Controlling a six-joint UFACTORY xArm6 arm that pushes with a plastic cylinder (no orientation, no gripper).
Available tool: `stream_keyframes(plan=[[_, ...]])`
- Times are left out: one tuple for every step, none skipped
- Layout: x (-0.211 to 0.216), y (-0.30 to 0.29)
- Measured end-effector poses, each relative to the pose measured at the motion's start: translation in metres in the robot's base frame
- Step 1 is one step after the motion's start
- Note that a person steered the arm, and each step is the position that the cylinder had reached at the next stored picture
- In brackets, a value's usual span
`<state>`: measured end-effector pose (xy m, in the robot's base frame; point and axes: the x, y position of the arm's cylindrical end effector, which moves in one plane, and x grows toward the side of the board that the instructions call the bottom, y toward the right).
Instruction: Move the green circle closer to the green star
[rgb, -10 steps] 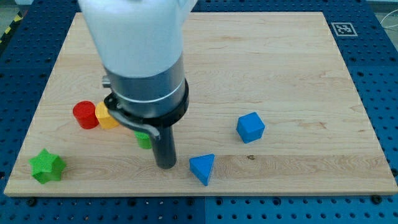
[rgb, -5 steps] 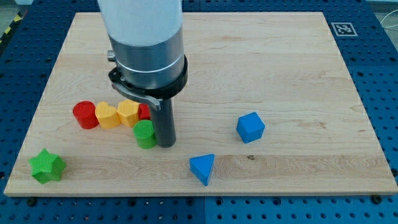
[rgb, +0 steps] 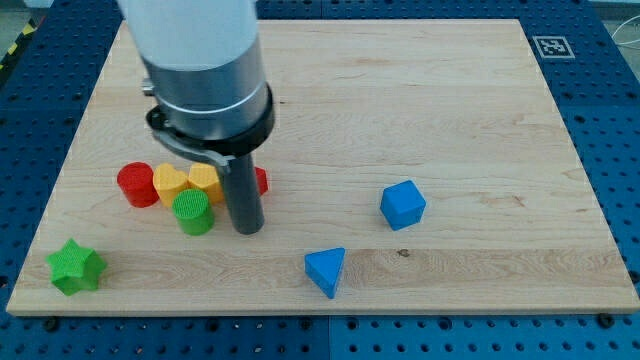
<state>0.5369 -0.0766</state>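
Observation:
The green circle (rgb: 192, 212) stands on the wooden board left of centre, just below the yellow blocks. The green star (rgb: 76, 267) lies near the board's bottom left corner, well to the left and below the circle. My tip (rgb: 247, 229) rests on the board a short way to the right of the green circle, with a small gap showing between them. The arm's grey body hides the board above the tip.
A red circle (rgb: 137, 185), a yellow heart-like block (rgb: 171, 184) and a yellow block (rgb: 205, 179) sit in a row above the green circle. A red block (rgb: 260, 180) peeks out behind the rod. A blue cube (rgb: 403, 204) and a blue triangle (rgb: 326, 270) lie to the right.
My tip went up from the bottom and then left, and the green circle slid left with it, toward the green star. The other blocks kept their places.

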Motion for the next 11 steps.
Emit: stream_keyframes(plan=[[-0.01, 0.001], [-0.016, 0.0], [-0.018, -0.008], [-0.018, -0.023], [-0.017, -0.038], [-0.01, -0.053], [-0.003, -0.065], [0.004, -0.077], [0.01, -0.088], [0.017, -0.099], [0.023, -0.11]])
